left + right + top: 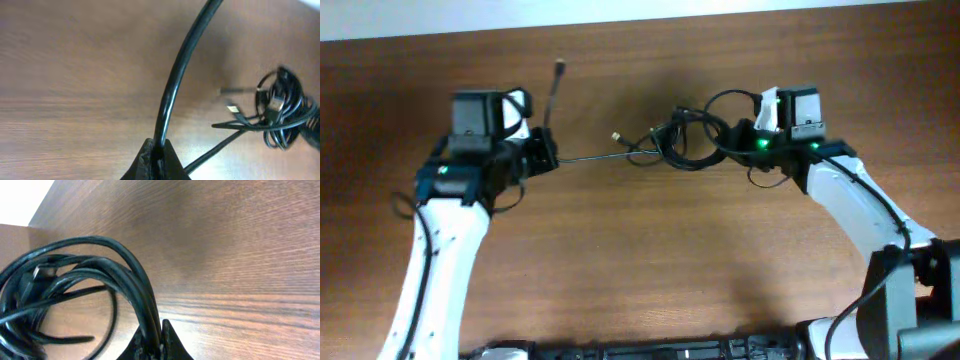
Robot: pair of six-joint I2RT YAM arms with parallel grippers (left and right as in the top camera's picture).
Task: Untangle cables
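A knot of thin black cables [682,140] hangs in the air over the middle of the brown table. One cable [582,156] runs taut from the knot to my left gripper [546,152], which is shut on it; its free end with a plug [560,68] points to the far side. In the left wrist view that cable [172,85] rises from my shut jaws [159,156], with the knot [282,115] at the right. My right gripper [738,140] is shut on several loops of the knot; the right wrist view shows the loops [120,275] pinched in its jaws [159,340].
A small light plug end [617,136] sticks out left of the knot. The table's far edge [640,18] runs along the top. Thicker arm wires [760,178] hang by the right arm. The arm bases stand at the front edge [650,350].
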